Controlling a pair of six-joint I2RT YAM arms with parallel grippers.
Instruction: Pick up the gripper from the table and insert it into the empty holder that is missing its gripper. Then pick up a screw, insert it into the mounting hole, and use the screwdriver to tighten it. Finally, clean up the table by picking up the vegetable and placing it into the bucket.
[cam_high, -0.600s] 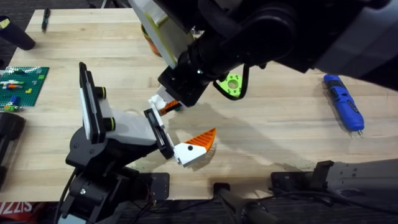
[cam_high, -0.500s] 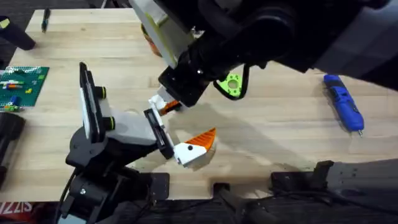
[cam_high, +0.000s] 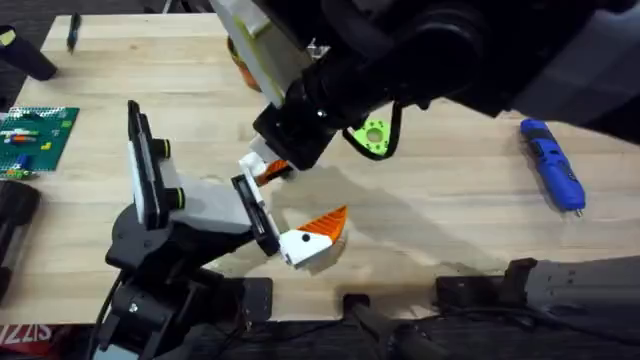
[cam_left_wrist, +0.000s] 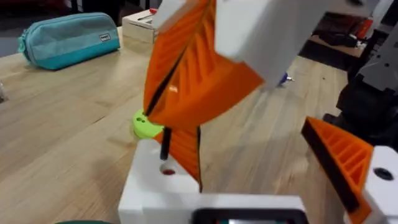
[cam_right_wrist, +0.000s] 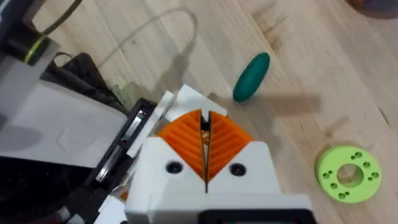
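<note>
My right arm reaches across the middle, and its gripper (cam_high: 280, 160) (cam_right_wrist: 205, 148) is shut on a small black screw. The screw stands over the hole of the filled white mount (cam_left_wrist: 163, 182) of the holder (cam_high: 205, 205), which sits on my left arm's end. The holder's other orange finger (cam_high: 322, 228) (cam_left_wrist: 341, 160) stands wide apart from that mount, so my left gripper (cam_high: 305, 195) is open. Far right on the table lies the blue screwdriver (cam_high: 552, 165). A dark green oval vegetable (cam_right_wrist: 252, 76) lies beyond the holder. The bucket shows in part behind my right arm.
A lime-green ring (cam_high: 372, 135) (cam_right_wrist: 345, 174) lies just right of the right gripper. The green brick board (cam_high: 35, 135) sits at the left edge, with a black pen (cam_high: 73, 30) behind it. A teal pouch (cam_left_wrist: 68, 38) lies farther back.
</note>
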